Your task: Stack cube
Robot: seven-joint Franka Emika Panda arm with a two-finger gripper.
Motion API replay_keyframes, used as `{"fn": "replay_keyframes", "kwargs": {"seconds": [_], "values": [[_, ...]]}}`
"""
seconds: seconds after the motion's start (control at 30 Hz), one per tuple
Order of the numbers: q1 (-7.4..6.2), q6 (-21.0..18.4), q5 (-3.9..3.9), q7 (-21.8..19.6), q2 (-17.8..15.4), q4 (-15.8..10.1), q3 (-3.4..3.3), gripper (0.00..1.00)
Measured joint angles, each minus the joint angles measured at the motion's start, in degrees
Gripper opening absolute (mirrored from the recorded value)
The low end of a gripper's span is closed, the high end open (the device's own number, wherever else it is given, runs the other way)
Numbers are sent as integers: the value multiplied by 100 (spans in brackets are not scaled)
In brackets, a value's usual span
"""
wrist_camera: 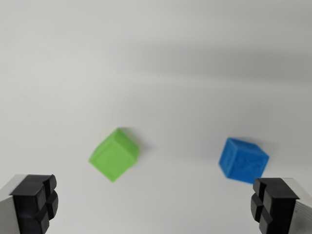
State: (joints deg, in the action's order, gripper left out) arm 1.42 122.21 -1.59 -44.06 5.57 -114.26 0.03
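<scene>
A green cube (114, 154) lies on the white surface, left of centre in the wrist view, turned so one corner points toward me. A blue cube (243, 160) rests apart from it at the wrist view's right, just above the right fingertip. My gripper (155, 204) is open, its black fingertips (35, 202) showing at the two bottom corners with a wide gap and nothing between them. Both cubes sit beyond the fingertips, and neither is touched.
A plain white tabletop (156, 58) fills the whole view. No other objects or edges show.
</scene>
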Motion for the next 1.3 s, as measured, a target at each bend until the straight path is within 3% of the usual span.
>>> {"fn": "replay_keyframes", "kwargs": {"seconds": [0.77, 1.3], "values": [[179, 612, 30, 94, -30, -689, -135, 100], [373, 1206, 84, 228, 42, -1259, -270, 100]]}}
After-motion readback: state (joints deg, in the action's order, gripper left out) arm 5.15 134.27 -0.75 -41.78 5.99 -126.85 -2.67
